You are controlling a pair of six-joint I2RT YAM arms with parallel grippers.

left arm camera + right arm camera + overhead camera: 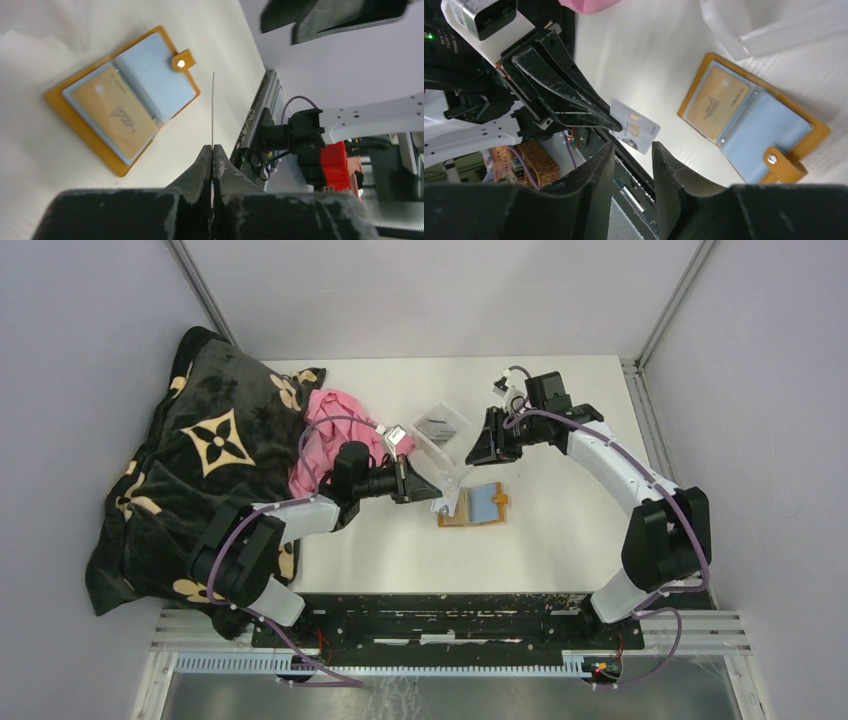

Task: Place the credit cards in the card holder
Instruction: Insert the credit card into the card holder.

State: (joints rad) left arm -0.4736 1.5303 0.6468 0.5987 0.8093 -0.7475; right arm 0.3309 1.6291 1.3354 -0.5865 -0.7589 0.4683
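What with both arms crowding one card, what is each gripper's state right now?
Left gripper: closed, holding a credit card.
Right gripper: open, holding nothing.

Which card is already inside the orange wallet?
The gold card, behind a clear pocket of the open wallet. The pale grey card is pinched in the left gripper.

The white desk (560, 540) carries a black blanket (200, 450) with tan flowers, heaped over its 9 o'clock side; a pink cloth (325, 435) lies against it at 10 o'clock; a clear tray (445, 435) sits toward 12 o'clock; the orange card holder (475, 507) lies open near the centre, at the tray's 6 o'clock.
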